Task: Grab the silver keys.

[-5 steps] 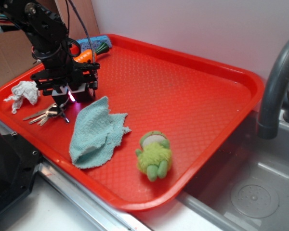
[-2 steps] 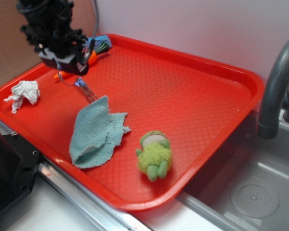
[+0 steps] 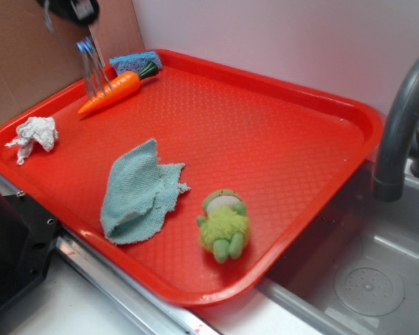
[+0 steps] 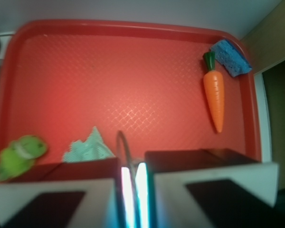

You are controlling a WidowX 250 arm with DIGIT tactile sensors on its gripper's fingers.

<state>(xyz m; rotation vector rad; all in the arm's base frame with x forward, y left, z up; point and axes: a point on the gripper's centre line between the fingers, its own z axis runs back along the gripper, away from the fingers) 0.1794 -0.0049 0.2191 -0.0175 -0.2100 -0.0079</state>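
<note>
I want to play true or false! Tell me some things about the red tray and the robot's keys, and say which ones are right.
1. The small bunch of silver metal keys hangs in the air from the gripper. True.
2. The orange toy carrot lies beside the blue sponge. True.
3. The fuzzy green frog toy sits on the teal cloth. False: it sits beside it on the red tray.
4. The crumpled white paper wad is in the sink. False: it is on the tray.
</note>
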